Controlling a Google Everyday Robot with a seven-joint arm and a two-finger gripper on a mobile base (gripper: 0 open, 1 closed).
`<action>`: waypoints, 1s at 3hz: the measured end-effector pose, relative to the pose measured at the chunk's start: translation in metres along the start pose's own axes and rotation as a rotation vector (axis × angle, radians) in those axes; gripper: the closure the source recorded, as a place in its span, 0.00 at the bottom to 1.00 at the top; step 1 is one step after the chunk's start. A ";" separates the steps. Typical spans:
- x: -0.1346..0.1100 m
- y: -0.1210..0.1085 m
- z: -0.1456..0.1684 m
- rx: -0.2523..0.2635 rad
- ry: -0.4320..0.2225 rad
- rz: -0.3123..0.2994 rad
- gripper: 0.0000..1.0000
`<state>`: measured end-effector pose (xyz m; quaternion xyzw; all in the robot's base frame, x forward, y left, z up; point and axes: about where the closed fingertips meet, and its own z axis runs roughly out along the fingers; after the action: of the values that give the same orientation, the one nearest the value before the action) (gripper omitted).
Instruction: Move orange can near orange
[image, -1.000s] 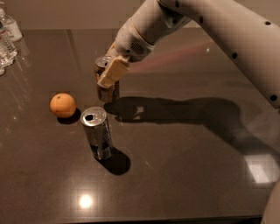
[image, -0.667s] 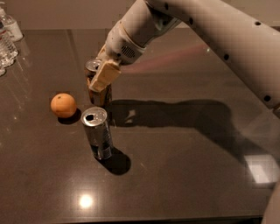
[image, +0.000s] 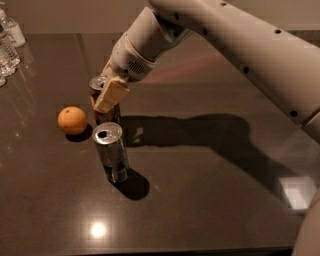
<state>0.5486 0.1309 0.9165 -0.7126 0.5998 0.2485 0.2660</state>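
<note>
Camera view: over the far left of the table (image: 200, 200), the gripper (image: 104, 100) has its fingers closed around the orange can (image: 97, 83). The can is just right of the orange (image: 72, 120) and behind the silver can (image: 111, 149). The carry looks nearly done. Next comes setting the can down upright and letting go without nudging either neighbour.

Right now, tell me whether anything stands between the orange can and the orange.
Nothing visible does. The gripper holds the orange can just right of the orange, with only bare table between them. The silver can stands nearer the camera, off that line.
</note>
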 end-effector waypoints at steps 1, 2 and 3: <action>0.001 0.001 0.007 -0.009 -0.001 0.009 0.84; 0.000 0.001 0.010 -0.015 -0.005 0.009 0.61; 0.000 0.000 0.013 -0.021 -0.007 0.006 0.38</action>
<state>0.5482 0.1396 0.9074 -0.7126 0.5985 0.2579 0.2597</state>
